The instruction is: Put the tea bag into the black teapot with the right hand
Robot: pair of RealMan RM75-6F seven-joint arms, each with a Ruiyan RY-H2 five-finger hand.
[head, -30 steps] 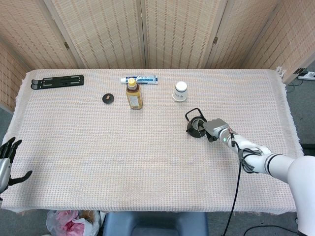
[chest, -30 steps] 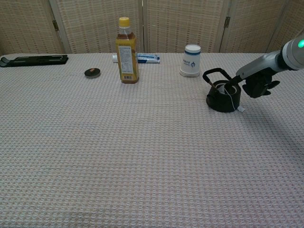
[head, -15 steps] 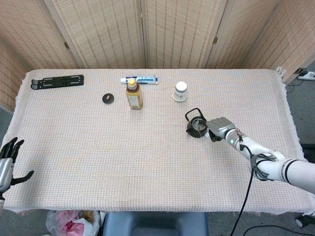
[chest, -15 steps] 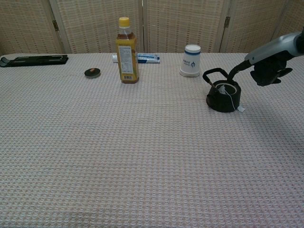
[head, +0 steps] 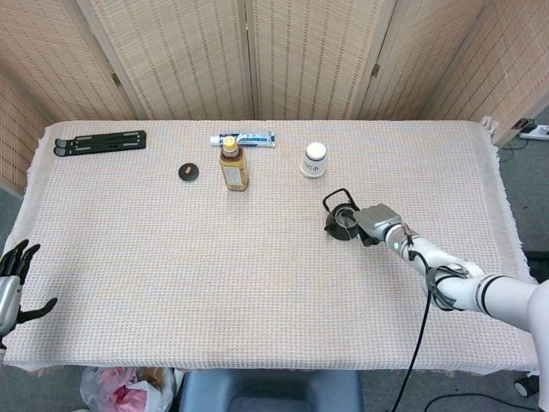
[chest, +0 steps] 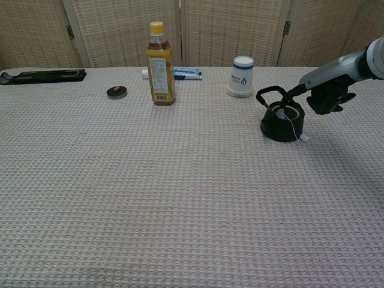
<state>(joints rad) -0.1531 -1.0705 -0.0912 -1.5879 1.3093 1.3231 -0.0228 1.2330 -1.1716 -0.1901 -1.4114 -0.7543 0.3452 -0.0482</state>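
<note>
Right hand (chest: 326, 96) hovers just beside teapot (chest: 282, 120), one finger (chest: 295, 91) reaching over the pot's mouth, rest curled; can't tell if it grips anything. Tea bag (chest: 281, 112) sits inside pot, string over the rim w/ tag (chest: 305, 137) on cloth (chest: 180, 198). Left hand (head: 12, 279) at near-left table edge, fingers apart, holding nothing. Bottle (chest: 159, 65), cup (chest: 242, 76), toothpaste (head: 243, 139), small lid (head: 189, 172) further back.
</note>
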